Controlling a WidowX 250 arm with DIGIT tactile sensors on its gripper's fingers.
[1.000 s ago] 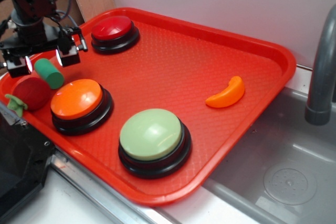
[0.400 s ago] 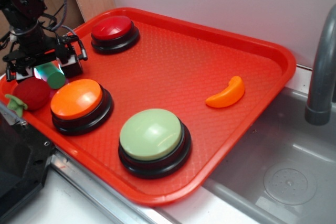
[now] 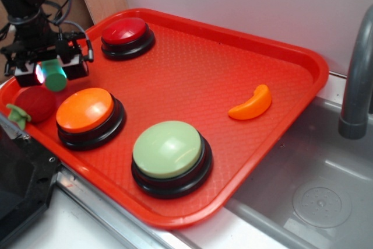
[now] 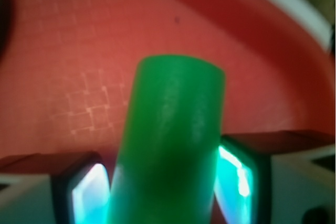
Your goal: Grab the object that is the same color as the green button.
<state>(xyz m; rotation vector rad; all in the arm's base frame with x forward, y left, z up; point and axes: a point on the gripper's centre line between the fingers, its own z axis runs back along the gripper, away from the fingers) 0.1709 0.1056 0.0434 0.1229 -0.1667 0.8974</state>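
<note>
The black two-fingered gripper (image 3: 50, 72) is closed on the small matte green cylinder (image 3: 56, 79), which sits at the far left corner of the textured red plastic tray (image 3: 233, 56); in the wrist view the cylinder (image 4: 168, 145) fills the gap between the two lit pads (image 4: 88, 198), touching the right one and very close to the left. Whether the cylinder's lower end rests on the tray cannot be told. The grasp step appears complete or nearly so. To finish it well, maintain closing force, keep the cylinder centred between the pads, and lift straight up; the cylinder leans slightly in the wrist view, so a sideways pull risks rotating it out. The colour reference, the large pale green domed button on a black base (image 3: 170, 157), stands near the tray's front edge, well apart. Just beside the gripper lie the red ball-shaped fruit with green leaves (image 3: 35, 104) and the orange-domed button (image 3: 88, 116); the red-domed button (image 3: 126, 36) is near on the other side. The orange crescent-shaped piece (image 3: 252, 103) lies well apart.
</note>
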